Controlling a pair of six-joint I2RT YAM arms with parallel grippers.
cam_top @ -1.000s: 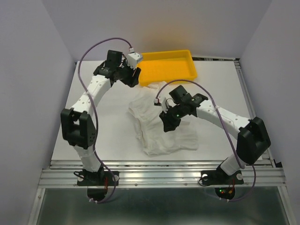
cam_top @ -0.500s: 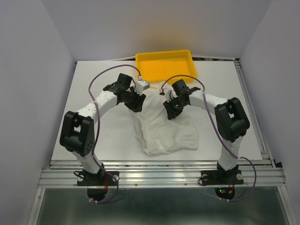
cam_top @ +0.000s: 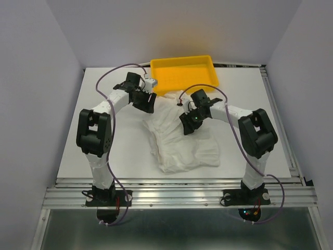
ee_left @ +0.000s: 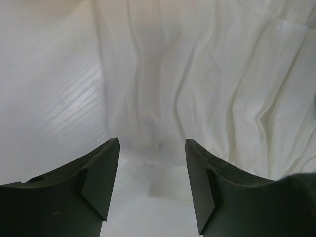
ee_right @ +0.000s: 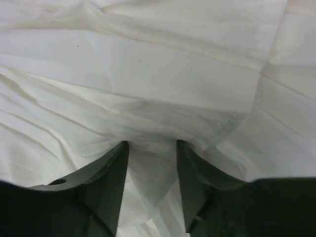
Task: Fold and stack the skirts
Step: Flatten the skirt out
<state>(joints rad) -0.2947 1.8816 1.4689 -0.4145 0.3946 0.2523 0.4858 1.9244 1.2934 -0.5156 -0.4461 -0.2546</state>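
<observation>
The white pleated skirt fabric (cam_top: 182,148) lies crumpled in the middle of the white table. Its far edge reaches up toward the yellow tray (cam_top: 184,73). My left gripper (cam_top: 149,102) is at the fabric's far left corner. In the left wrist view it (ee_left: 152,165) is open, and a thin edge of the skirt (ee_left: 197,89) lies on the table between and ahead of its fingertips. My right gripper (cam_top: 187,125) is down on the upper middle of the skirt. In the right wrist view it (ee_right: 150,168) is part open and opening over the skirt (ee_right: 148,74), and creases run to the jaws.
The yellow tray stands at the far edge, just behind both grippers. Purple cables loop above both wrists. The table (cam_top: 104,140) is bare white at the left and at the right (cam_top: 260,94). The metal rail (cam_top: 177,195) runs along the near edge.
My left gripper came down from beside the tray to the skirt's far left corner. My right gripper moved from mid-skirt toward the far edge. The fabric's far edge still reaches toward the tray.
</observation>
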